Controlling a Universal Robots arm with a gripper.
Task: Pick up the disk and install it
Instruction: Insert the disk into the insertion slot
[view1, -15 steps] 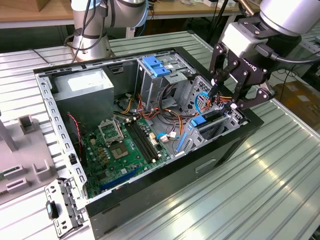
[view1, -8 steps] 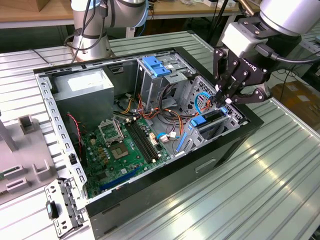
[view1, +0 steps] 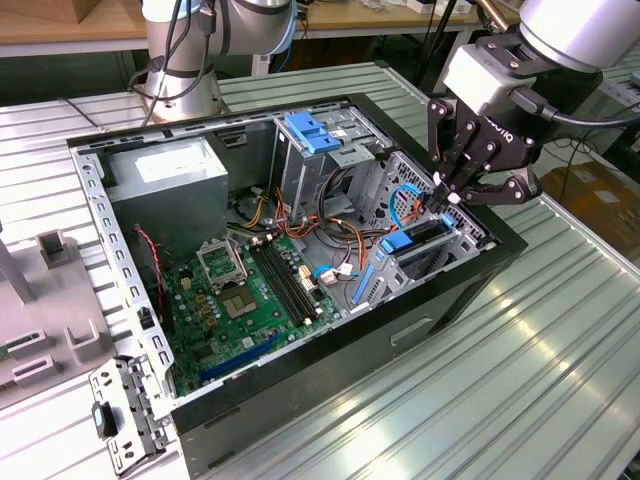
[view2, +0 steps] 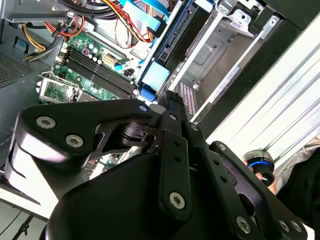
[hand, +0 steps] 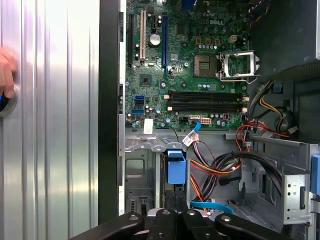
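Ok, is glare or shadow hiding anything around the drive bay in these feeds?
Exterior view: the table throws bright streaks, the case interior is evenly lit. Second wrist view: the table is blown out white beside the bay, and the hand is a dark silhouette. First wrist view: glare on the table, the bay around the disk is dim but readable.

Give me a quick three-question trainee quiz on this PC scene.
1. True or false: the computer case lies open, its green motherboard exposed.
2. Where is the disk? A) standing in the drive bay by the end effector; B) lying flat on the motherboard; C) held in the air outside the case.
3. In the first wrist view, what human part is over the slatted table?
Key: 1 true; 2 A; 3 a hand.
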